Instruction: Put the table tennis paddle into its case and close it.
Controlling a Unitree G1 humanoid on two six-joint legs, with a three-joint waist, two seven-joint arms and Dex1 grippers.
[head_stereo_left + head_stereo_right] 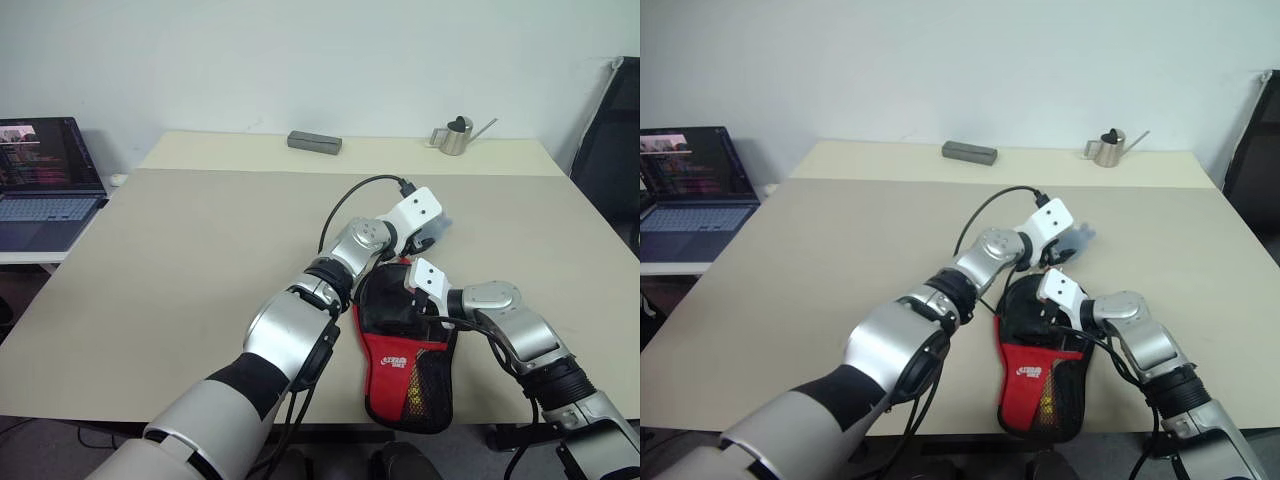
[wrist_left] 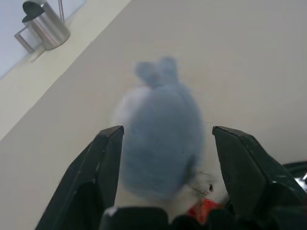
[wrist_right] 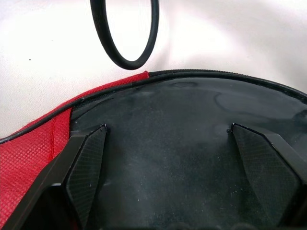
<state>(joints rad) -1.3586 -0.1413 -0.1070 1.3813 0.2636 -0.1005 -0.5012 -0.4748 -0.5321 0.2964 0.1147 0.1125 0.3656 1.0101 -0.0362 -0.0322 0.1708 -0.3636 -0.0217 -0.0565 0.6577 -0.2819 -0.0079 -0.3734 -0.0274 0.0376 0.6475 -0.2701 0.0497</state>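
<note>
The case (image 1: 400, 365), black with a red lower part, a white logo and a mesh pocket, lies near the table's front edge. In the right wrist view a smooth dark surface (image 3: 168, 110), the case's own glossy cover, sits inside the case's red fabric edge (image 3: 33, 153); the paddle is hidden. My right gripper (image 3: 168, 134) hovers open just over that dark surface. Crossing over from the left, my left gripper (image 2: 165, 143) is open at the case's far end, with a pale grey-blue soft lump (image 1: 441, 228) between its fingers.
A laptop (image 1: 45, 185) sits on a side desk at the left. Along the far table edge lie a grey block (image 1: 314, 142) and a small metal watering can (image 1: 457, 135). A black chair (image 1: 612, 140) stands at the right. A black cable (image 1: 350, 200) loops off the left wrist.
</note>
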